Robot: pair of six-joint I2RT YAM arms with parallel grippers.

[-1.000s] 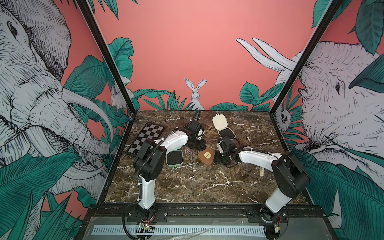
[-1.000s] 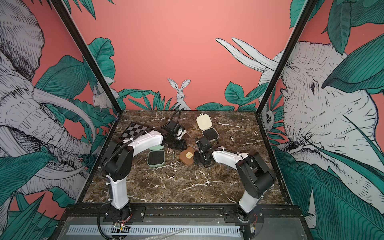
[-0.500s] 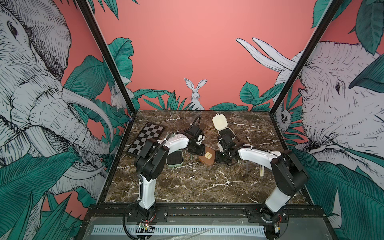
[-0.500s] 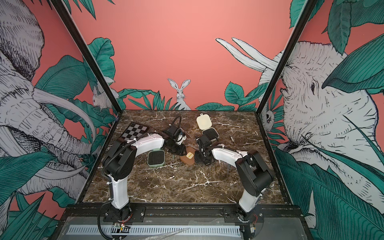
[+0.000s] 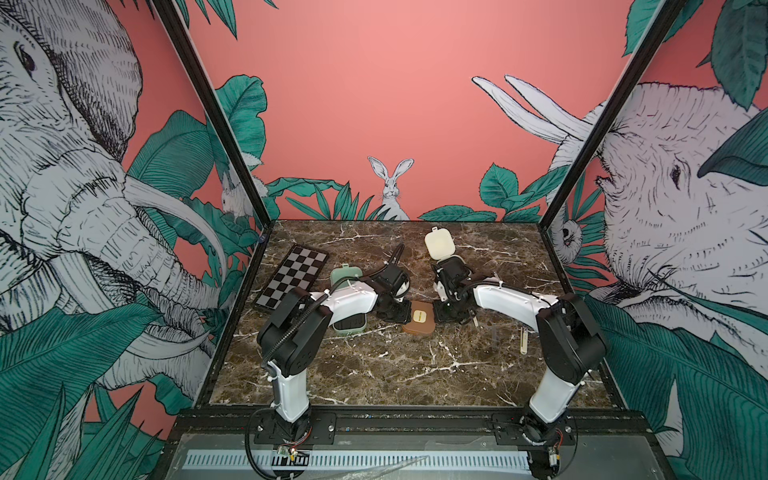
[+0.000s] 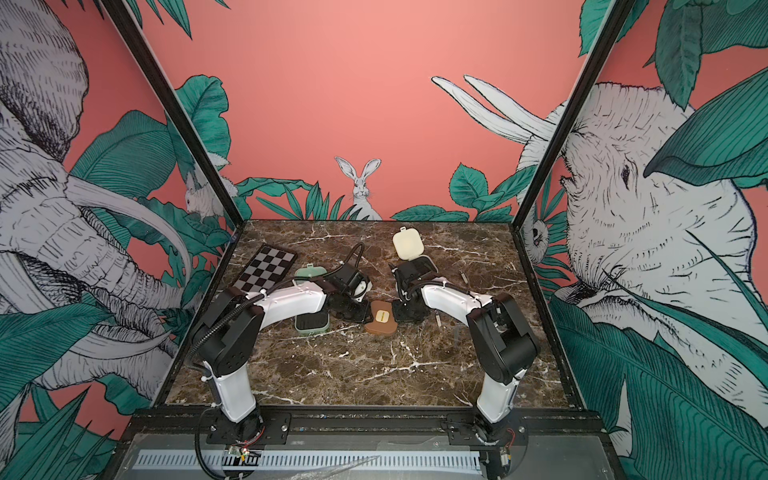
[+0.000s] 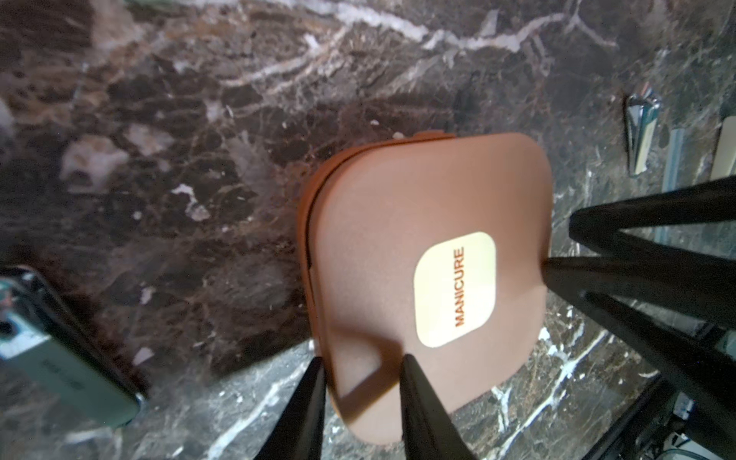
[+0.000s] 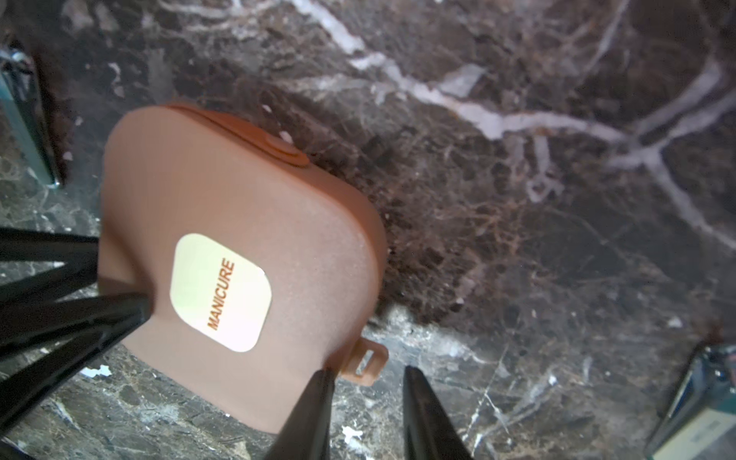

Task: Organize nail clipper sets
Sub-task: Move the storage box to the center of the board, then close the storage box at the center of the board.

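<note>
Cases, three: brown case (image 5: 419, 322), green case (image 5: 351, 325), cream case (image 5: 439, 245); checkerboard (image 5: 293, 278), one; robot arms, two: left arm (image 5: 347, 300), right arm (image 5: 507, 302); slim loose tools, at least three: clipper (image 7: 641, 135), green strip (image 7: 675, 163), cream strip (image 7: 727, 147).

Ctr of dark marble worktop (image 5: 374, 374): closed brown rounded-square plastic case (image 5: 419, 323), lying flat. Against its L side: left tool (image 7: 362, 358); against its R side: right tool (image 8: 367, 370). Just L of brown case, partly under left arm: open mint-green rounded-square case (image 5: 351, 326). Further L & back: black-and-grey checkerboard (image 5: 296, 276). Behind right tool, twd back wall: open cream rounded-square case (image 5: 439, 245), lid rearmost. Well R of brown case, beside right arm: slim cream metal implement (image 5: 524, 340), flat on worktop.
</note>
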